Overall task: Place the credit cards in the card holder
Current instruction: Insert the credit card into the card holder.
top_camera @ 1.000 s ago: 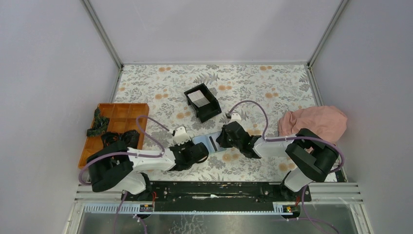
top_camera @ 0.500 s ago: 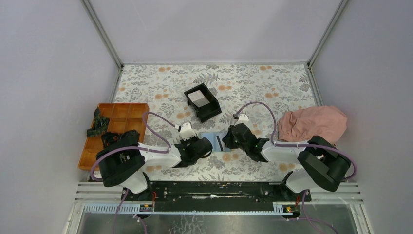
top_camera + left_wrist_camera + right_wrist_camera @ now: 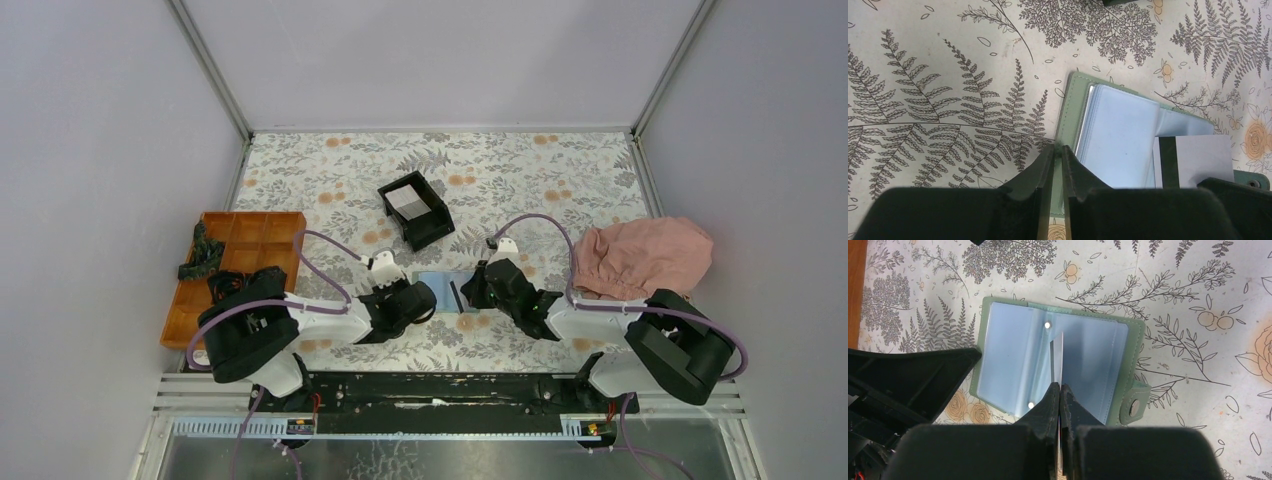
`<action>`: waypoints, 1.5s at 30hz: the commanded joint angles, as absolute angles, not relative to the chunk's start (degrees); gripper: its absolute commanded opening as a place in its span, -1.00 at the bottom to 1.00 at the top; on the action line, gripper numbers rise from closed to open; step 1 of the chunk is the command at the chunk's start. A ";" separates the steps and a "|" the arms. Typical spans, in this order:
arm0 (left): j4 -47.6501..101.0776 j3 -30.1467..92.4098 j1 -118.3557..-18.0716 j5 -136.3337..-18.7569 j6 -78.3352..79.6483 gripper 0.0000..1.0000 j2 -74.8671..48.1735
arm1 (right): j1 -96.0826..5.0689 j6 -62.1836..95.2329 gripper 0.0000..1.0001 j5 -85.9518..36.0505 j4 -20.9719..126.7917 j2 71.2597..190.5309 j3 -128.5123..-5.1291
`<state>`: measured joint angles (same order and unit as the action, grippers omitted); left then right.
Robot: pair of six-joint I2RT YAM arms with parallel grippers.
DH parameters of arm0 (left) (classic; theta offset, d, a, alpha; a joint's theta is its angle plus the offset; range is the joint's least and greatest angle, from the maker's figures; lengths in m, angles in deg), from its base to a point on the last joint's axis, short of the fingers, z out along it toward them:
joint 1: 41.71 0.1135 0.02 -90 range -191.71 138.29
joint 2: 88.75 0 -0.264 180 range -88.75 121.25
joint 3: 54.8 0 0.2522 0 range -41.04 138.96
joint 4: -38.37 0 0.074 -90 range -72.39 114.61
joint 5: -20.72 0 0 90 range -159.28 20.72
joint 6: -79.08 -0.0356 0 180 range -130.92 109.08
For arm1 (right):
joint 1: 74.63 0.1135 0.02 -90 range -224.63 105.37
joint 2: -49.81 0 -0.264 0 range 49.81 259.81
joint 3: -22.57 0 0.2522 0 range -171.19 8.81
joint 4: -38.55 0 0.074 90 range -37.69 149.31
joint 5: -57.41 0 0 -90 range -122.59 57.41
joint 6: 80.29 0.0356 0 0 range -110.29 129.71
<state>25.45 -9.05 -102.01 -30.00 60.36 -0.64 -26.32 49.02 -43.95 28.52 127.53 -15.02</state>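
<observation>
The card holder (image 3: 437,283) lies open on the flowered cloth between my two grippers, its light blue sleeves (image 3: 1013,355) facing up and its snap tab (image 3: 1134,405) at the right. My left gripper (image 3: 1058,148) is shut on the holder's green left edge (image 3: 1068,115). My right gripper (image 3: 1059,386) is shut on a credit card (image 3: 1058,356), which stands on edge over the holder's middle fold. The left wrist view shows that card (image 3: 1198,160) as pale with a black stripe. Another pale card (image 3: 407,201) lies inside the black box.
The black open-top box (image 3: 430,225) stands behind the holder. An orange divided tray (image 3: 250,235) with dark items sits at the left. A pink cloth (image 3: 640,255) is bunched at the right, close to the right arm.
Both arms and the card holder have shifted a little to the right. The left jaws have closed further on the holder's edge. The right gripper still holds the card.
</observation>
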 commanded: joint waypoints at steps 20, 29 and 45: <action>20.98 -14.11 -102.87 -39.69 61.75 -0.73 4.76 | -26.38 49.13 -1.00 -49.31 27.97 122.48 -13.34; 21.01 -14.93 -104.33 -39.58 63.37 -0.75 5.01 | -26.44 53.56 -1.00 -48.44 22.34 121.84 -11.59; 20.74 -15.09 -105.22 -39.49 63.96 -0.75 4.67 | -26.39 58.62 -1.00 -47.64 10.71 125.74 -8.58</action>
<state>32.66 -11.30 -103.97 -30.32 65.13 0.81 -26.32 57.04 -46.55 16.57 124.58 -9.12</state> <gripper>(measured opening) 0.123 0.014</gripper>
